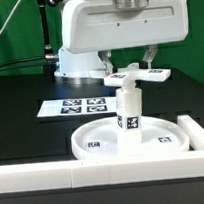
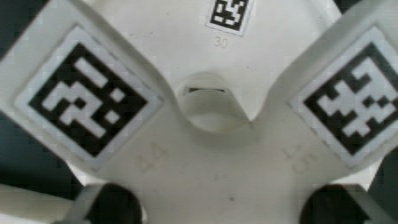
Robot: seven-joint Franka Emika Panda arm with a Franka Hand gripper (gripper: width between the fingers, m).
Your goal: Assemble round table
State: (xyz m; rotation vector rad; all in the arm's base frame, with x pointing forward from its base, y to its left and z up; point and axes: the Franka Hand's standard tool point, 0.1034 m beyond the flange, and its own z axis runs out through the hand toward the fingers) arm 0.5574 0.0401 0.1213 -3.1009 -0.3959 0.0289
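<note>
The gripper (image 1: 127, 60) hangs just above the middle of the scene, and its two fingers (image 1: 106, 59) are spread wide, one on each side of the cross-shaped piece (image 1: 138, 78). This piece is at the top of the short post (image 1: 128, 113). The post stands upright in the middle of the large round disc (image 1: 162, 127), and the disc lies flat on the black table (image 1: 20, 107). The disc is in the corner of the white border wall (image 1: 56, 176), which runs along the front and along the exterior view's right. Behind the disc, towards the exterior view's left, lies the marker board (image 1: 75, 105), apart from the disc. In the wrist view the cross-shaped piece (image 2: 214, 150) fills almost the whole picture, and two of its arms carry square tags (image 2: 80, 95). The dark fingertips (image 2: 98, 205) stand far apart at its sides, with the gripper (image 2: 217, 205) centred over it. Whether the pads really press on the piece or only stand beside it, I cannot tell from these views.
</note>
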